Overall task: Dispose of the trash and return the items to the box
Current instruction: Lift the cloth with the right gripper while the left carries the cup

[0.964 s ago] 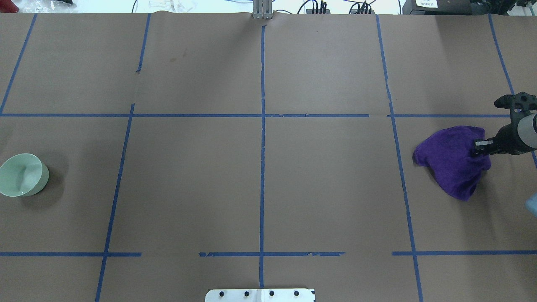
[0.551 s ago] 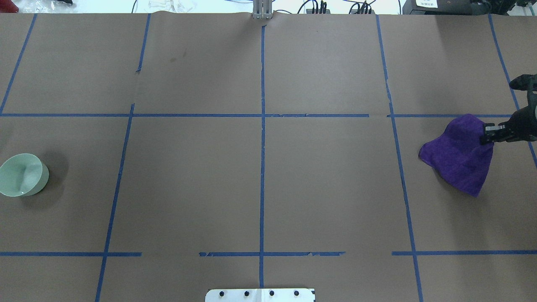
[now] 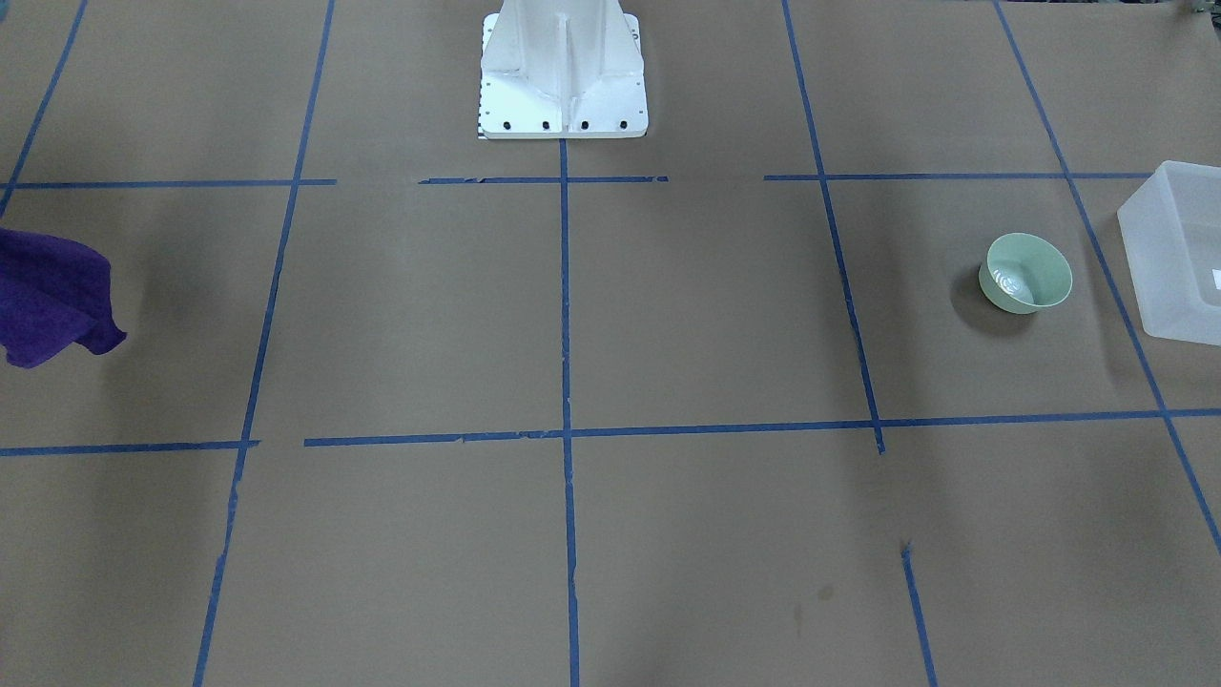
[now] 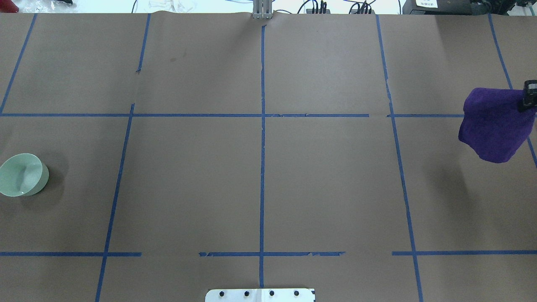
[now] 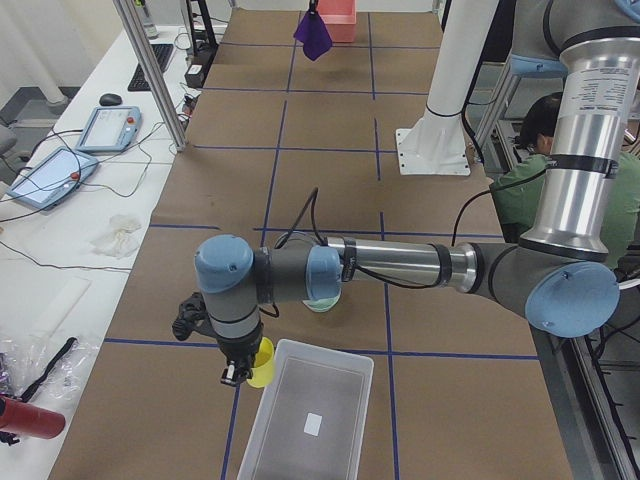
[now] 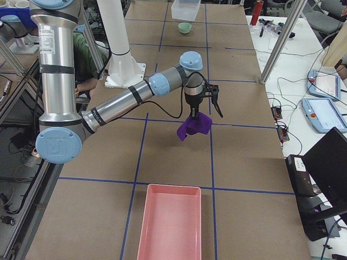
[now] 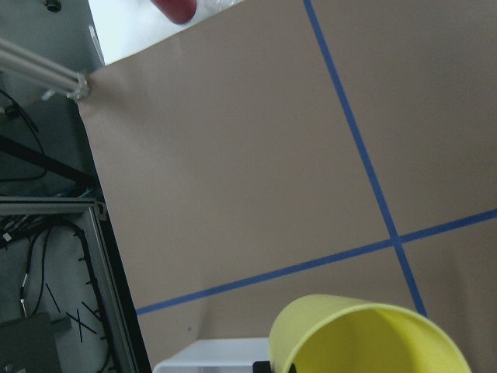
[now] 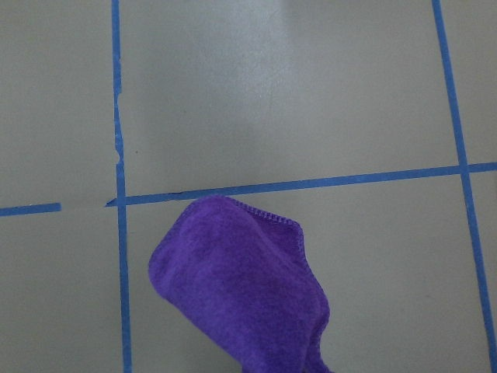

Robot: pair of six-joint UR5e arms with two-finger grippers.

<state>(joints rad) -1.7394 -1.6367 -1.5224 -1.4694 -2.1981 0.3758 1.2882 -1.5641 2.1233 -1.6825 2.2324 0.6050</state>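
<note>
My right gripper (image 4: pixel 529 94) is shut on a purple cloth (image 4: pixel 495 126), which hangs clear of the table at its right end; it also shows in the right wrist view (image 8: pixel 241 295) and the exterior right view (image 6: pixel 192 126). The pale green bowl (image 4: pixel 21 174) stands upright at the left end, near the frosted box (image 3: pixel 1169 248). In the exterior left view my left gripper (image 5: pixel 240 370) holds the yellow cup (image 5: pixel 260 362) just beside the box's (image 5: pixel 310 420) corner. The cup (image 7: pixel 365 338) fills the bottom of the left wrist view.
A pink tray (image 6: pixel 169 225) lies at the table's right end. The white robot base (image 3: pixel 563 67) stands at the middle of the near edge. Aluminium posts (image 5: pixel 150 70) and tablets (image 5: pixel 50 175) stand along the far side. Blue tape lines cross the brown paper.
My right gripper has lifted the purple cloth off the table and carried it further right and away from the robot. The green bowl has not moved.
</note>
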